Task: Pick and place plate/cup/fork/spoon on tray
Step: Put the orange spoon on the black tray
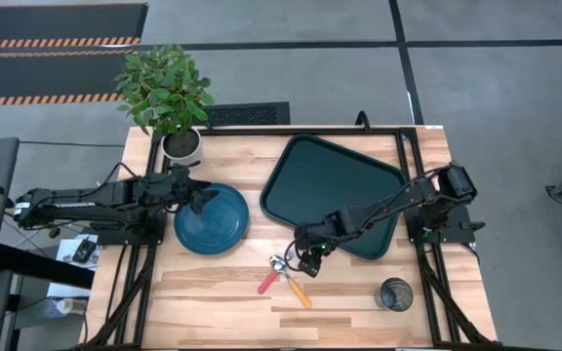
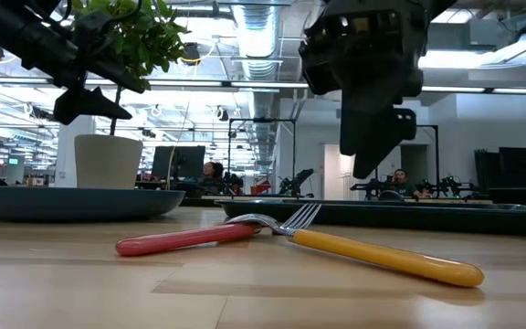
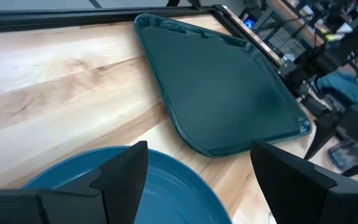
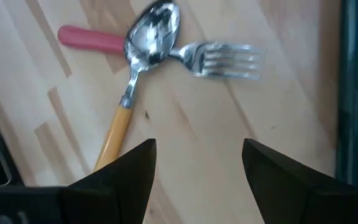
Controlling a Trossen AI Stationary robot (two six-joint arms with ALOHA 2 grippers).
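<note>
While the left gripper (image 1: 200,200) hangs wide open and empty over the blue plate (image 1: 212,219), which holds nothing, the dark tray (image 1: 332,193) to its right also lies bare. Near the tray's front edge the right gripper (image 1: 307,261) gapes, holding nothing, above the crossed red-handled fork (image 1: 271,279) and yellow-handled spoon (image 1: 295,286). The grey cup (image 1: 394,293) stands at the near right.
</note>
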